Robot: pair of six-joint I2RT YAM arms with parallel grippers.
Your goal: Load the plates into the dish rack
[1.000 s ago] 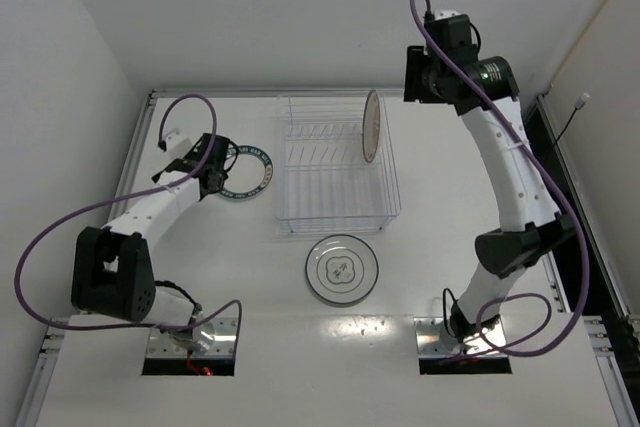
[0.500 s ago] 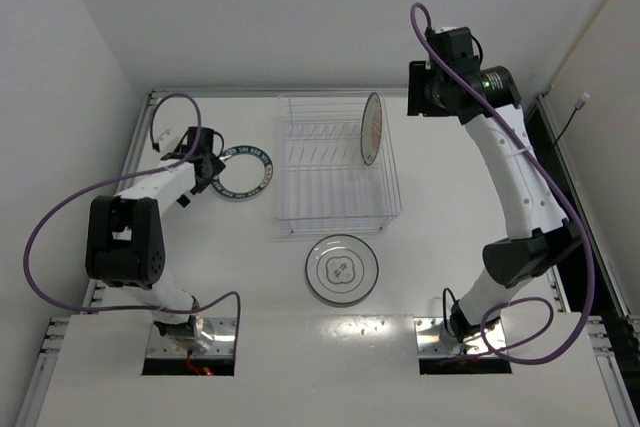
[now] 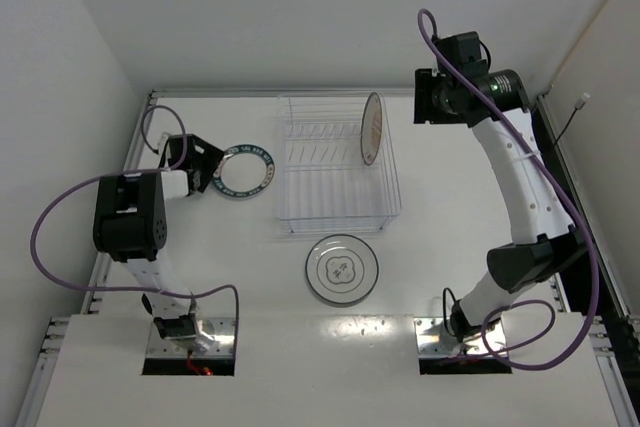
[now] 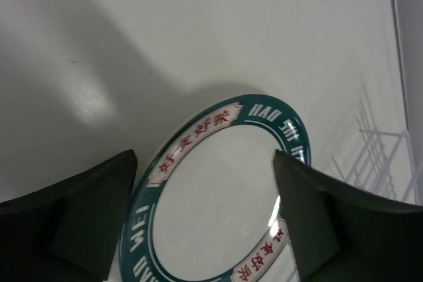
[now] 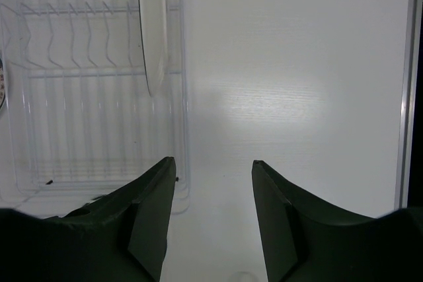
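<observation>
Left claw (image 3: 200,163) came down beside the plate (image 3: 246,171).

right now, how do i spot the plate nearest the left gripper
Find the central wire dish rack. Just left of it a plate lies flat by the left gripper. Only it has a dark teal lettered rim; the grey-ringed plate lies nearer the arms, a third plate stands in the rack.
</observation>
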